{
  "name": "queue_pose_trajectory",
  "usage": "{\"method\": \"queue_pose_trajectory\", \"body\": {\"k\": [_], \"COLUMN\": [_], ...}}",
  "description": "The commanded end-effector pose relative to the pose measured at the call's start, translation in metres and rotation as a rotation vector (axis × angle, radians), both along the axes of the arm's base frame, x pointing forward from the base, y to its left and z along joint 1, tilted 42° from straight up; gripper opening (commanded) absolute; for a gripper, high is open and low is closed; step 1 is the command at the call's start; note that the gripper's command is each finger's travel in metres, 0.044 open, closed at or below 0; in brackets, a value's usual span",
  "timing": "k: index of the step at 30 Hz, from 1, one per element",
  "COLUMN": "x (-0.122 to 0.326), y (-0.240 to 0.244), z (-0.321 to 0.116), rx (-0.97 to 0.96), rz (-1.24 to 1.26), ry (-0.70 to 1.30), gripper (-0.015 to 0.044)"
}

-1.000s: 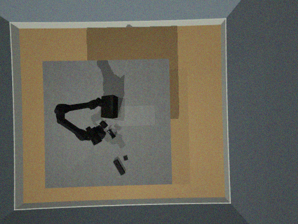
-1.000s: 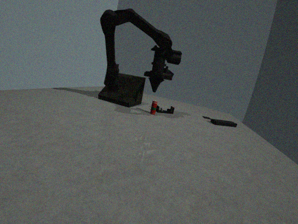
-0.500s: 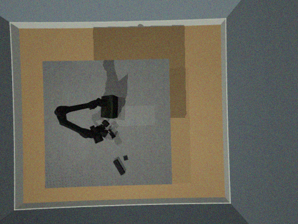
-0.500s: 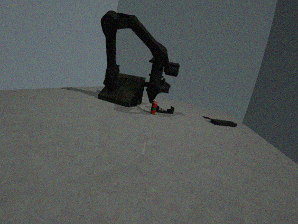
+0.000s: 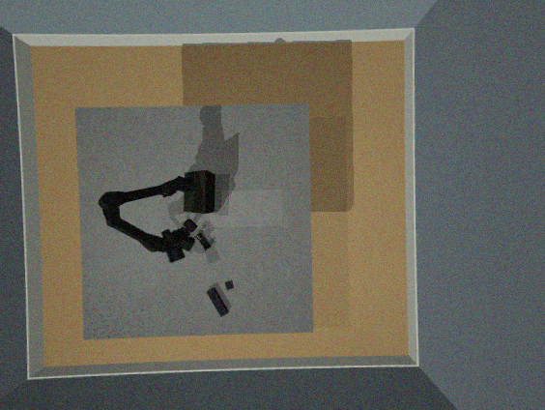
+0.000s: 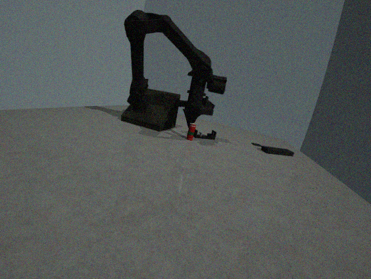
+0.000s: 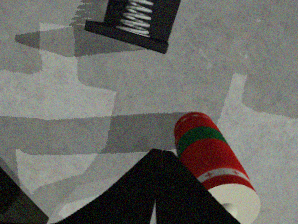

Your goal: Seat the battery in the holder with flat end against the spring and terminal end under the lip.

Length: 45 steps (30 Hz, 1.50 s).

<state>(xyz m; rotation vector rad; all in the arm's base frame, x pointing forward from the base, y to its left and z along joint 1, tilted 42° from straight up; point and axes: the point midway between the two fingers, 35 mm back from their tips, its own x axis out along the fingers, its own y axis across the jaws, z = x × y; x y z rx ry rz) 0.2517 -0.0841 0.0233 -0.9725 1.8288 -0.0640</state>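
Observation:
The red battery (image 6: 191, 132) (image 7: 215, 155), with a green band and a pale end, stands on end beside the holder, leaning slightly in the exterior view. In the top view the arm hides it. The black holder (image 6: 206, 136) (image 5: 204, 241) lies on the table and is empty. Its end wall (image 7: 125, 36) and the coiled spring (image 7: 136, 19) show at the top of the wrist view. My gripper (image 6: 189, 126) (image 7: 160, 159) is shut with nothing between its fingertips. The tips are low, right beside the battery; whether they touch it I cannot tell.
A long dark box (image 5: 218, 301) (image 6: 277, 151) and a small dark square piece (image 5: 229, 285) lie on the table beyond the holder. The arm's block-like base (image 5: 199, 192) (image 6: 154, 110) stands behind the gripper. Arm shadows fall around the battery and the holder.

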Motion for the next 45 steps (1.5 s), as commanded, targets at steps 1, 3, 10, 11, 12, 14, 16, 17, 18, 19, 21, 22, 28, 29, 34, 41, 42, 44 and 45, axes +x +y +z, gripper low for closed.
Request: {"method": "queue_pose_trajectory", "body": {"k": [1,3,10,11,12,14,16,17,18,19,21,22,28,29,34,41,42,44,45], "x": [0.005,0.007,0.013,0.014,0.015,0.017,0.018,0.019,0.020,0.021,0.022,0.023,0.024,0.026,0.034,0.037,0.037,0.037,0.037], "y": [-0.006,-0.008,-0.016,-0.017,-0.018,-0.020,-0.023,-0.024,-0.025,-0.026,-0.029,-0.030,-0.026,-0.022,0.003,0.020,0.020,0.020,0.020], "z": [0.004,0.006,0.011,0.012,0.012,0.014,0.016,0.016,0.017,0.018,0.020,0.020,0.023,0.028,0.058,0.081,0.081,0.081,0.081], "rx": [-0.003,-0.003,-0.004,-0.004,-0.004,-0.005,-0.005,-0.005,-0.006,-0.006,-0.007,-0.007,-0.004,-0.004,-0.002,-0.004,-0.004,-0.004,-0.004], "rz": [-0.001,-0.001,-0.001,-0.001,-0.001,-0.001,-0.001,-0.001,-0.001,-0.001,-0.001,-0.001,-0.002,-0.001,-0.001,-0.001,-0.001,-0.001,-0.001], "ry": [0.000,0.000,-0.001,-0.001,-0.001,-0.001,-0.001,-0.001,-0.001,-0.001,-0.001,-0.001,-0.003,-0.003,-0.002,0.000,0.000,0.000,0.000], "gripper": [0.0000,0.0000,0.0000,0.0000,0.0000,0.0000,0.0000,0.0000,0.0000,0.0000,0.0000,0.0000,0.0000,0.0000,0.0000,0.0000,0.0000,0.0000,0.0000]}}
